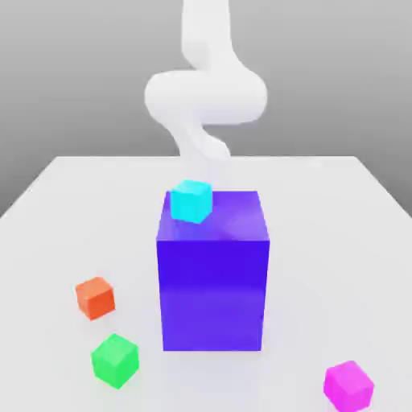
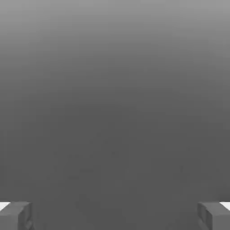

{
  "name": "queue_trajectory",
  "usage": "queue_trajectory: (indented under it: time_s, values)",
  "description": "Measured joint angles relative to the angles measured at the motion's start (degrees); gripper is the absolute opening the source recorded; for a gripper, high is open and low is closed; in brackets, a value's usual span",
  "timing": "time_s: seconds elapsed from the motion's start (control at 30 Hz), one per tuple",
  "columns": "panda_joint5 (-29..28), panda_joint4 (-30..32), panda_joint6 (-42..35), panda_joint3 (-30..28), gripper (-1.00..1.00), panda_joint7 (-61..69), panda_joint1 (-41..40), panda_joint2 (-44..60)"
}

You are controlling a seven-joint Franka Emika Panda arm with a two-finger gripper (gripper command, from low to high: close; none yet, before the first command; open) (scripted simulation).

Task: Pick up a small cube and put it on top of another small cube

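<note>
Right of the blue-violet block [image 1: 213, 294], as the exterior view's right goes, and nearer the viewer: magenta cube [image 1: 348, 387], resting on the white tabletop [image 1: 322, 241], well apart from the block and turned at an angle to it.
Magenta cube, role: judged to be the one to lift; which small cube should bear it cannot be told.
Magenta cube, handling: probably light and stiff, not fragile; plain faces look smooth, so some slip is possible under a skewed or shallow grip.
Magenta cube, hold: two opposite upright faces, at mid-height, jaws turned to match its angle. Pinching corners would likely spin it.
Gripper [image 2: 115, 216]: fingers wide apart at either side of the hand view, nothing between them.
White arm [image 1: 205, 96]: beyond the block, over its far side.
Cyan cube [image 1: 191, 202]: on top of the block, toward the exterior view's left; a clumsy stack there could knock it off.
Orange-red cube [image 1: 96, 298]: on the tabletop, off the block's side at the exterior view's left.
Green cube [image 1: 115, 361]: same side of the block, nearer the viewer than the orange-red one.
Release: level and gentle, faces fully seated, since a light cube may tip or drag.
</note>
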State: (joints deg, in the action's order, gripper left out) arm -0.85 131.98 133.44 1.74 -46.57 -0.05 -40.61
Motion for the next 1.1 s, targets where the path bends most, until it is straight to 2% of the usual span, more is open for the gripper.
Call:
queue_trajectory:
  time_s: [0.57, 0.93, 1.07, 1.1]
  values:
    - [-7.8, 1.4, 11.3, 10.1, 0.00, -6.5, 2.3, 35.7]
    - [-10.1, 2.3, 18.7, 12.8, 0.00, -8.7, 7.4, 58.1]
    - [-12.9, 0.9, 24.3, 10.3, 0.00, -10.8, 10.0, 66.4]
    - [-13.8, 0.4, 25.9, 9.3, -1.00, -11.5, 10.8, 68.5]
